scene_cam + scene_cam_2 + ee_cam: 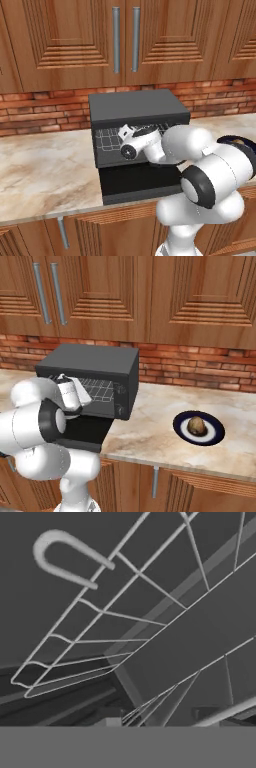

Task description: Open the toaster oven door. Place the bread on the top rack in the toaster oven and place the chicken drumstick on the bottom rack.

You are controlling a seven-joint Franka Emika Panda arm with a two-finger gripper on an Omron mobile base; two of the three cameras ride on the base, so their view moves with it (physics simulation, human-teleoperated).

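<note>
Wire bars of a rack (150, 627) cross right in front of my hand camera, slanting from lower left to upper right, with a bent U-shaped wire loop (60, 554) on the rack's edge. My two finger tips (110, 714) are small dark stubs at the bottom of that view; whether my jaws are spread or pressed together I cannot tell, and I see nothing between them.

From the base cameras, my hand (134, 142) is pushed into the mouth of the oven (135, 107), level with the wire shelves. I cannot tell which rack is the top one and which the bottom from here. My forearm and elbow block most of the opening in the left view. The door (137, 182) lies folded down flat, jutting out over the counter edge below my wrist.

On the marble counter (160, 406), well to the right of the oven, sits a dark blue plate (216, 435) with a lumpy brown piece (197, 426) on it, bread or drumstick I cannot say. Behind runs a red brick backsplash (200, 371), with wooden cabinets (150, 296) above and more cabinet fronts below the counter.
</note>
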